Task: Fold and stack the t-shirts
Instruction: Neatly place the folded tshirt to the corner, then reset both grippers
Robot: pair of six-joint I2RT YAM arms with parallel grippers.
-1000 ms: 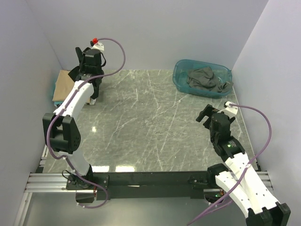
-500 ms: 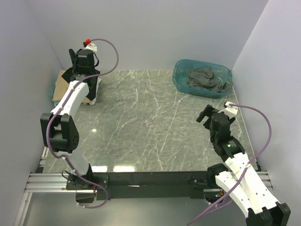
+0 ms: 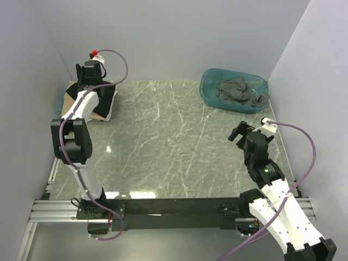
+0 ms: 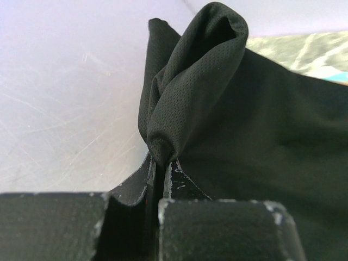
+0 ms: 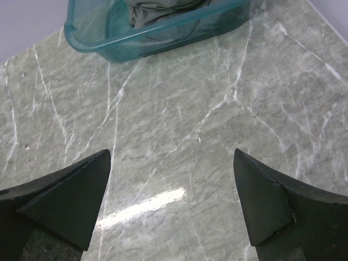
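My left gripper (image 4: 162, 165) is shut on a bunched fold of the black t-shirt (image 4: 228, 114), and the cloth rises out of the jaws in a loop. From above, this gripper (image 3: 88, 82) sits at the table's far left corner, with the black t-shirt (image 3: 104, 97) draped over a stack. A tan t-shirt (image 3: 66, 107) and a pale t-shirt edge (image 3: 107, 115) show beneath it. A dark grey t-shirt (image 3: 236, 89) lies crumpled in the teal tub (image 3: 206, 89). My right gripper (image 3: 240, 132) hangs open over bare marble (image 5: 172, 157), holding nothing.
The teal tub (image 5: 109, 41) stands at the far right, ahead of my right gripper, with grey cloth (image 5: 157, 11) inside. Walls close in the table at the left, back and right. A black rail (image 3: 174, 206) runs along the near edge.
My left arm has swung further left toward the far corner, carrying the black t-shirt over the stack. The right arm has hardly moved and stays open.
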